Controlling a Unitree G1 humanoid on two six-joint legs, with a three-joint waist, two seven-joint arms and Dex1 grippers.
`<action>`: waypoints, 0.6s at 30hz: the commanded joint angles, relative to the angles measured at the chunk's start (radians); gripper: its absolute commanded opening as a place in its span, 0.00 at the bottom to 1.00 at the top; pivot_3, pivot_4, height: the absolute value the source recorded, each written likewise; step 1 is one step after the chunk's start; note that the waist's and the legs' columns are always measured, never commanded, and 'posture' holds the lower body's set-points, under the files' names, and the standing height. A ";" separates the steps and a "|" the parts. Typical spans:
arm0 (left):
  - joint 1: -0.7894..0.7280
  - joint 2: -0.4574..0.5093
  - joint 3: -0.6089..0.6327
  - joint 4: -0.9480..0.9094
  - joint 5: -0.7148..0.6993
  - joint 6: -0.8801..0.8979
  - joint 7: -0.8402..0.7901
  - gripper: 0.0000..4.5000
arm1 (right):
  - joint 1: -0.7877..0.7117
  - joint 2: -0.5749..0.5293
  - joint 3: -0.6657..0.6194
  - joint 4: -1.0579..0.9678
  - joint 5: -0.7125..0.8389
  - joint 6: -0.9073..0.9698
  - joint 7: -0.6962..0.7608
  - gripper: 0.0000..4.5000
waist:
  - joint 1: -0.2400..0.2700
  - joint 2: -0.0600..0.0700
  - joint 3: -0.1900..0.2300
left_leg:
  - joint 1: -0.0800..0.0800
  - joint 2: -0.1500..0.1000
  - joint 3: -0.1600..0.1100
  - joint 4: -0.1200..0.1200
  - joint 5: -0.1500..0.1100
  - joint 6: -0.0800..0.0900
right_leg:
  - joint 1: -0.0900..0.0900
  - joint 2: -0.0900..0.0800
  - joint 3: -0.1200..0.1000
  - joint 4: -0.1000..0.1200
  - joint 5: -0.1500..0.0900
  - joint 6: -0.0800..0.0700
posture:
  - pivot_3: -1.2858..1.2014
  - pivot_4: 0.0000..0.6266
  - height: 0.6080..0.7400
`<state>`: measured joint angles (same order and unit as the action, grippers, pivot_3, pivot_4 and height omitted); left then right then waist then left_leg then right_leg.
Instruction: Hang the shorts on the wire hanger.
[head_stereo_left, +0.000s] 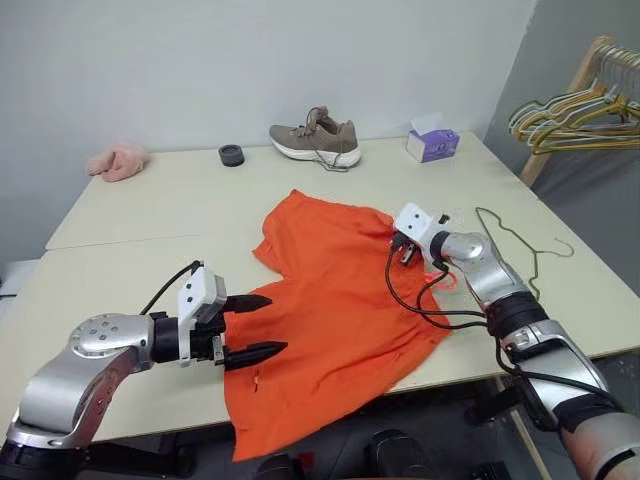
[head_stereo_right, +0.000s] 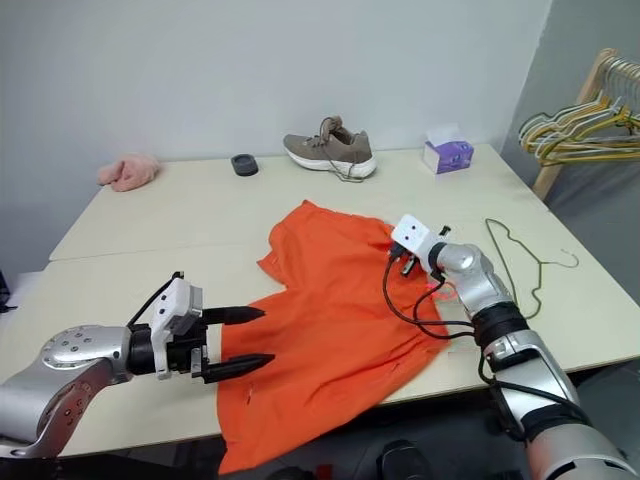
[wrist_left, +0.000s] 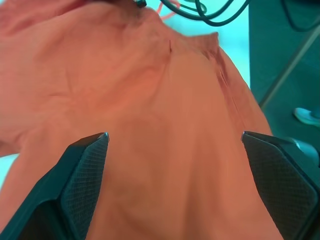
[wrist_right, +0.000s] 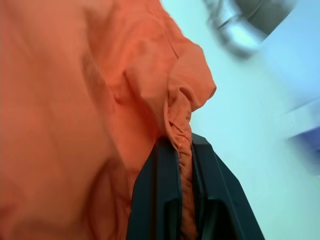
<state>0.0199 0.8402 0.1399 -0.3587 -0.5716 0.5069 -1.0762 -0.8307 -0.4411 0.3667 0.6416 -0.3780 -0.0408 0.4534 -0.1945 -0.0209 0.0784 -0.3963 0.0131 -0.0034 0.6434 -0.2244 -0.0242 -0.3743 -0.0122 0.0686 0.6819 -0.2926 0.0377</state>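
Observation:
The bright orange shorts lie spread on the table, one part hanging over the front edge. My right gripper is at their right edge, near the waistband, and its fingers are shut on a pinched fold of the orange fabric. My left gripper hovers open just over the shorts' left side, its fingertips wide apart with nothing between them. The thin wire hanger lies flat on the table to the right of my right arm.
At the back of the table stand a tan shoe, a small dark round object, a pink fluffy cloth and a purple tissue box. A wooden rack with bunched yellow and green hangers stands at the far right.

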 joint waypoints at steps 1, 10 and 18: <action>-0.032 -0.008 0.000 0.033 0.028 -0.049 0.002 1.00 | -0.050 -0.033 0.065 -0.036 -0.138 -0.113 -0.088 0.01 | 0.000 0.000 0.000 | 0.000 0.000 0.000 0.000 0.000 0.000 | 0.000 0.000 0.000 0.000 0.000 0.000 | 0.47 0.04 1.00; -0.057 -0.020 -0.025 -0.013 0.037 -0.021 0.041 1.00 | 0.045 0.016 -0.033 -0.130 0.053 0.075 0.169 0.19 | 0.001 -0.001 0.000 | 0.000 0.000 -0.001 0.000 0.000 0.000 | 0.001 0.000 0.000 0.000 0.000 0.000 | 0.47 0.04 1.00; -0.120 -0.011 -0.035 -0.127 -0.026 0.127 0.100 1.00 | 0.123 0.000 -0.162 -0.413 0.250 0.407 0.350 0.83 | 0.006 -0.001 0.000 | 0.000 0.000 -0.002 0.001 0.000 0.000 | 0.001 0.000 -0.002 0.000 0.000 0.001 | 0.47 0.05 1.00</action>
<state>-0.0790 0.8180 0.0957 -0.4417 -0.5715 0.6081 -0.9909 -0.7117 -0.4243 0.2530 0.3193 -0.1851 0.2994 0.7687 -0.1885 -0.0217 0.0781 -0.3966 0.0133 -0.0064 0.6443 -0.2244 -0.0241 -0.3728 -0.0124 0.0665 0.6820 -0.2923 0.0384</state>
